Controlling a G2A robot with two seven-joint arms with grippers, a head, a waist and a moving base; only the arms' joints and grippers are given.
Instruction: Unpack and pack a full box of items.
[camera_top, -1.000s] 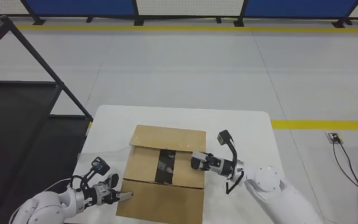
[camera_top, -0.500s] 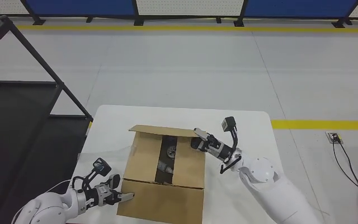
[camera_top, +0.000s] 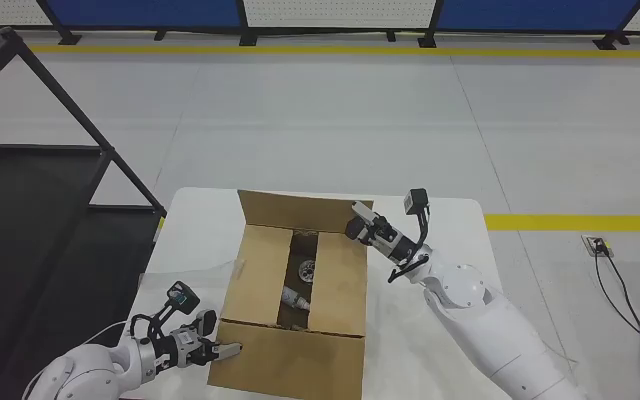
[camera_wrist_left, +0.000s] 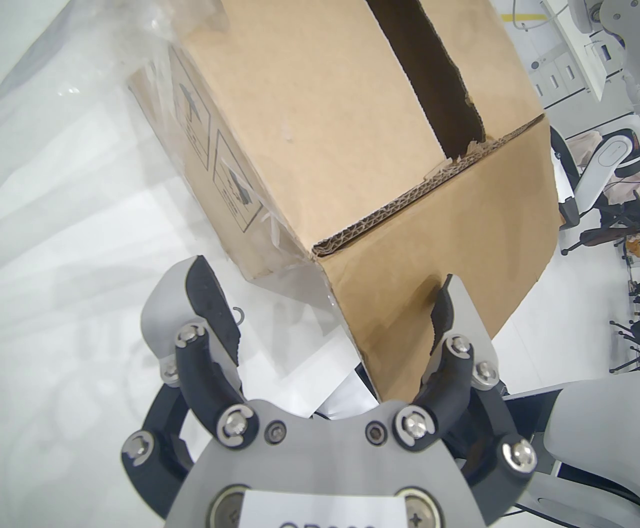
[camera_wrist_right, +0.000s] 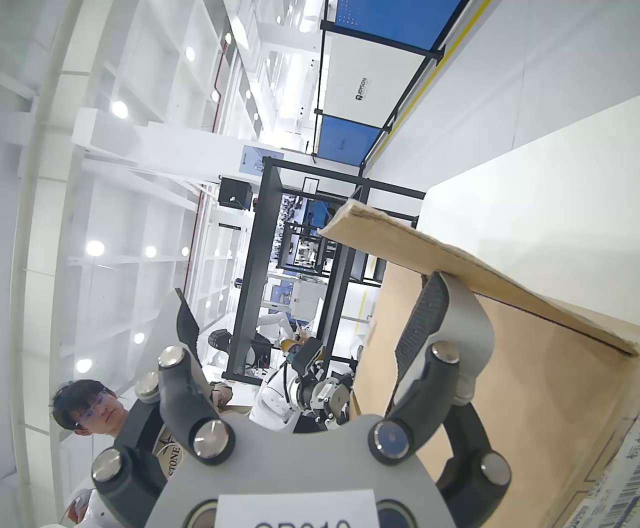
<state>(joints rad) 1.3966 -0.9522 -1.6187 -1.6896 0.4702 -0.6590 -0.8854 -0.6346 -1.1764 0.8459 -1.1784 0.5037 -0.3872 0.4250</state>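
While box (camera_top: 265, 290) sits mid-worktop (camera_top: 440, 230), right hand (camera_top: 360, 222), spread open, touches upright far flap (camera_top: 300, 210); left hand (camera_top: 222, 346) gapes at near flap's (camera_top: 290, 365) corner.

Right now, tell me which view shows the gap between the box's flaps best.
The top view: it looks straight down into the gap, with items visible inside. The left wrist view shows it slantwise, a dark slot. The right wrist view shows the raised flap by the right gripper.
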